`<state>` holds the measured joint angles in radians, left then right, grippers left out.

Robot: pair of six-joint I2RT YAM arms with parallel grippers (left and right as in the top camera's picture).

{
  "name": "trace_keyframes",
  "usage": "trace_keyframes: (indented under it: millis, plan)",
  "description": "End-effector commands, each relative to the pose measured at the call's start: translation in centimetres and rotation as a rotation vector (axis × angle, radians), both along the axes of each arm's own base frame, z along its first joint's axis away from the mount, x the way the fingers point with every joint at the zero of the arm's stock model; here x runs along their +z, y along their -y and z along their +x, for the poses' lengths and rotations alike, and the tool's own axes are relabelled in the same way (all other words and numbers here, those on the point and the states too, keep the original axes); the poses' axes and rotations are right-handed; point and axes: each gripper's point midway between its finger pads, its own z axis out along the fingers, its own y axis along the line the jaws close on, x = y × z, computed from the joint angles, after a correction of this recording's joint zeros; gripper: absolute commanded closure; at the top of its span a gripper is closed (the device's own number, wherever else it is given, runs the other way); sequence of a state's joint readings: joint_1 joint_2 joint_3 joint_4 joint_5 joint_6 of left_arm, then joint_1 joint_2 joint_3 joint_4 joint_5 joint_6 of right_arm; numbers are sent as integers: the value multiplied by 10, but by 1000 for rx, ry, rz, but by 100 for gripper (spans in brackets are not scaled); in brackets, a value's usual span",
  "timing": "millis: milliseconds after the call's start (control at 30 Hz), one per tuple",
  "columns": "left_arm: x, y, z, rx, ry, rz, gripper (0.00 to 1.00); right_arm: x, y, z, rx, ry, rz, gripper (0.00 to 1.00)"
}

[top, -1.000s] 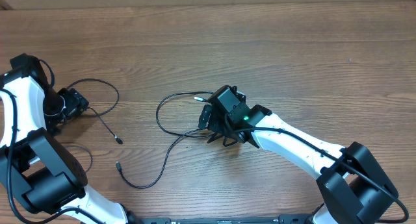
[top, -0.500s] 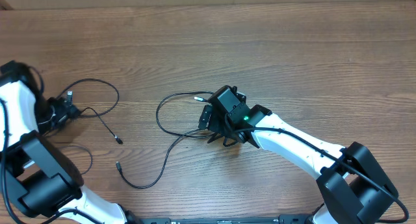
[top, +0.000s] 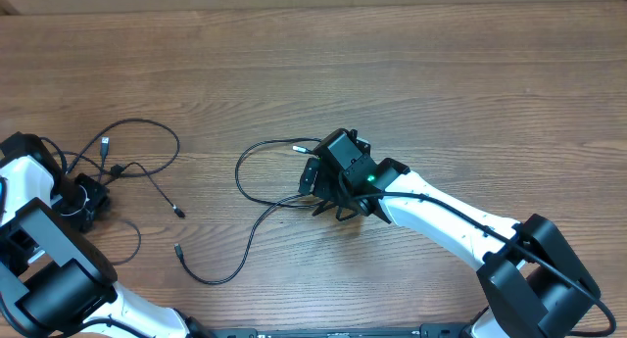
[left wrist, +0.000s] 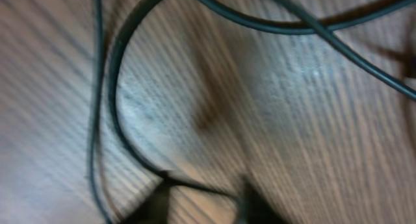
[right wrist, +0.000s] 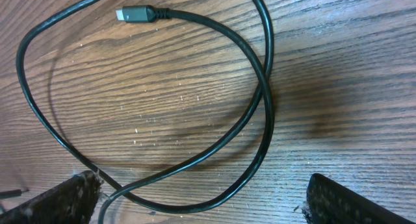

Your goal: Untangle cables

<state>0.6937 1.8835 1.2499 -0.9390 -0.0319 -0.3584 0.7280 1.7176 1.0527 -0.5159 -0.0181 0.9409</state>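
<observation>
At far left, the left fingers (left wrist: 155, 208) stand partly apart over blurred strands of a thin black cable (top: 147, 122), which loops on the bench (top: 441, 83) beside them; whether they grip it I cannot tell. Mid-bench, separate from it, a USB-C cable (top: 239, 171) curls in 1 loop, its plug (right wrist: 135, 14) lying free, beneath the right fingers (right wrist: 351, 201), which gape wide and hold nothing.
</observation>
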Motion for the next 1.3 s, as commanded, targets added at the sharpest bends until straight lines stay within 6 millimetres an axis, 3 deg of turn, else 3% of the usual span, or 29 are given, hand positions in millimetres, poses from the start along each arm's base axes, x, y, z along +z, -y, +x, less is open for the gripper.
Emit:
trace_keyframes:
  millis: [0, 100, 200, 300, 400, 567, 667, 767, 967, 1200, 1267]
  plan:
    - [1, 14, 17, -20, 86, -79, 87, -2, 3, 0, 1, 11, -16, 0]
    - [2, 19, 23, -23, 118, -110, 79, -2, 3, 1, 1, 11, -16, 0]
    - [4, 29, 34, -59, 181, -164, 79, -2, 2, 0, 1, 10, -14, 0]
    - [10, 43, 48, -117, 273, -243, 79, -1, -5, -3, 22, -9, 25, 23]
    - [14, 50, 56, -144, 323, -282, 76, 1, -12, -7, 42, -27, 59, 34]
    - [15, 51, 58, -171, 338, -282, 57, 1, -13, -7, 43, -24, 61, 32]
    - [16, 52, 60, -179, 349, -291, 34, 2, -13, -6, 42, -19, 63, 28]
    - [16, 53, 60, -186, 350, -291, 22, 2, -13, -6, 42, -18, 62, 25]
    - [23, 69, 74, -269, 424, -340, 16, 2, -13, -6, 42, -18, 62, 22]
    - [27, 74, 81, -280, 468, -360, 18, 2, -13, -6, 60, -11, 56, 19]
    - [27, 77, 82, -285, 464, -363, 28, 2, -12, -5, 59, -6, 50, 18]
